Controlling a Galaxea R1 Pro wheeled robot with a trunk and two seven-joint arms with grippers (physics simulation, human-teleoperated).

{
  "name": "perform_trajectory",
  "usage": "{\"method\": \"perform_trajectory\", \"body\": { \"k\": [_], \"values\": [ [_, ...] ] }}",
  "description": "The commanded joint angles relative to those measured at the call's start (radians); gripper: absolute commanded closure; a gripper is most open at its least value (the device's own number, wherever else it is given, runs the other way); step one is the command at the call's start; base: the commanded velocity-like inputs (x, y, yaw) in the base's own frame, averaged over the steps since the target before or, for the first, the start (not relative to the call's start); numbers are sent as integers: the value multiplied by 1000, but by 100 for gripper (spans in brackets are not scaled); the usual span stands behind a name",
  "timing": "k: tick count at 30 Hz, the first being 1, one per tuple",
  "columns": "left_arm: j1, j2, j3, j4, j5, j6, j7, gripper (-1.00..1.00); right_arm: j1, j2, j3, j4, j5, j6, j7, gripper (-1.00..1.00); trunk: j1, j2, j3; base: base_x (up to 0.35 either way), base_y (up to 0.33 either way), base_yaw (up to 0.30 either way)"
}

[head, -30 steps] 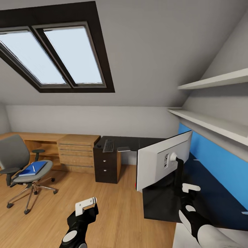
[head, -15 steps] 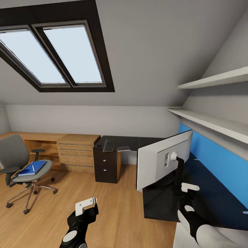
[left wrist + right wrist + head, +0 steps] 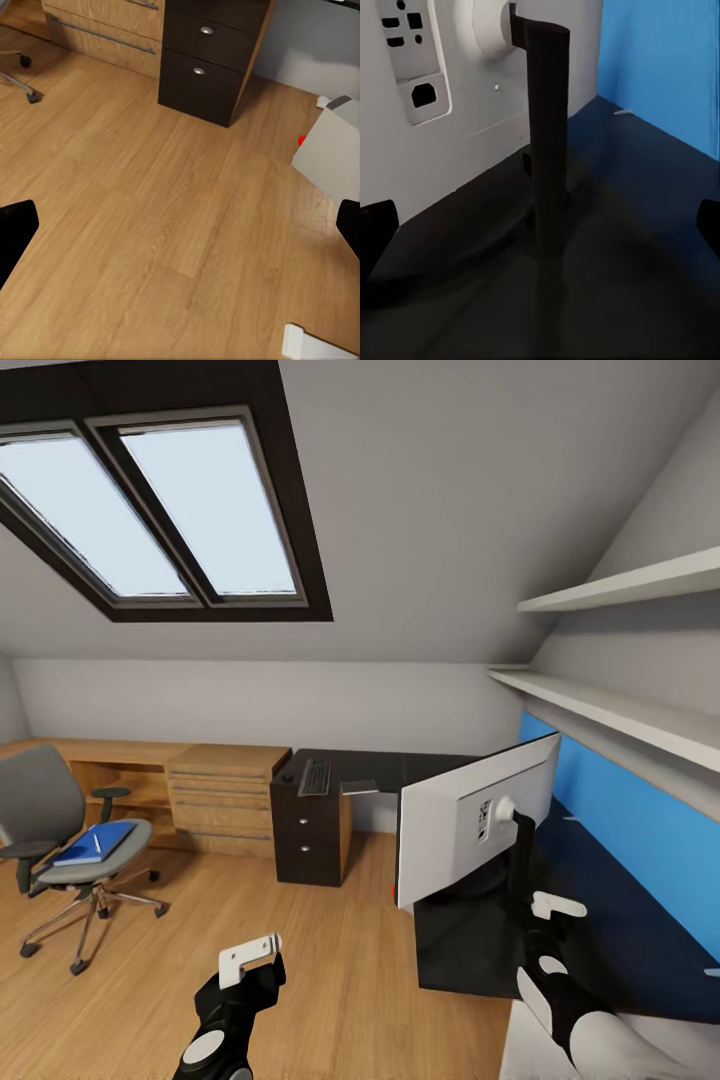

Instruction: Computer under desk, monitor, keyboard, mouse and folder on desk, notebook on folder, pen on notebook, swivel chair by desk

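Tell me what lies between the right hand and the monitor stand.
Nothing: in the right wrist view, bare black desk runs straight up to the monitor stand. The head view shows the right hand just behind it, fingers apart.

Attic home-office/bedroom, simulated: sloped pale grey ceiling w/ dark-framed skylight (image 3: pixel 160 510), light wood plank floor (image 3: pixel 340 960), L-shaped black desk (image 3: pixel 620 950) w/ white-backed monitor (image 3: pixel 470 820), grey padded swivel chair (image 3: pixel 50 830), light wood drawer unit (image 3: pixel 225 800), white wall shelves (image 3: pixel 620 720).

Head view wide; right wrist close behind monitor (image 3: pixel 427 97), perhaps level.
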Motion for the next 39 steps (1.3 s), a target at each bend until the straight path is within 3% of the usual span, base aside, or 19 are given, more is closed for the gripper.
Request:
{"method": "perform_trajectory", "body": {
  "k": [1,29,34,39],
  "values": [
    [0,0,-1,0,7,2,7,-100,0,0,-3,1,-1,-3,-1,-100,0,0,-2,0,0,0],
    [0,1,-3,36,4,1,4,-100,0,-1,-16,-2,1,-10,-1,-100,0,0,-45,91,-43,0],
    [0,1,-4,36,3,1,4,-100,0,-1,-16,4,3,-91,-1,-100,0,0,-47,1,-241,0],
    [0,1,-4,36,3,1,4,-100,0,-3,-13,9,8,-123,1,-100,0,0,-47,0,-77,0]
  ]
}}
